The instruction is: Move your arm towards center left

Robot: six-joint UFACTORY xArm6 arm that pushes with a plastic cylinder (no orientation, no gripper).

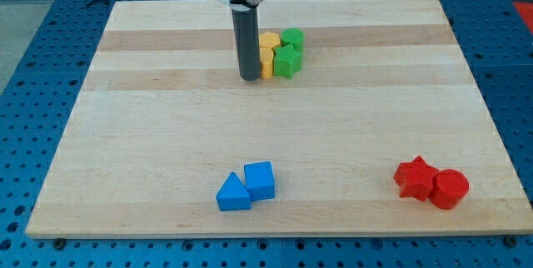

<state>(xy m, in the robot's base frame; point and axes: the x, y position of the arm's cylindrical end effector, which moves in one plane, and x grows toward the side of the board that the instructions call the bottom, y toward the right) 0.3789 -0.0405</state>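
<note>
My tip (250, 77) rests on the wooden board (166, 135) in the upper middle of the view. It stands right against the left side of a cluster of blocks. The cluster holds a yellow hexagon block (268, 42), a second yellow block (267, 65) partly hidden behind the rod, a green round block (292, 38) and a green star-like block (288, 62). The board's centre left lies to the lower left of the tip.
A blue triangle block (233, 194) and a blue cube (260, 180) sit touching at the bottom middle. A red star block (415, 177) and a red cylinder (450, 189) sit touching at the bottom right. Blue perforated table surrounds the board.
</note>
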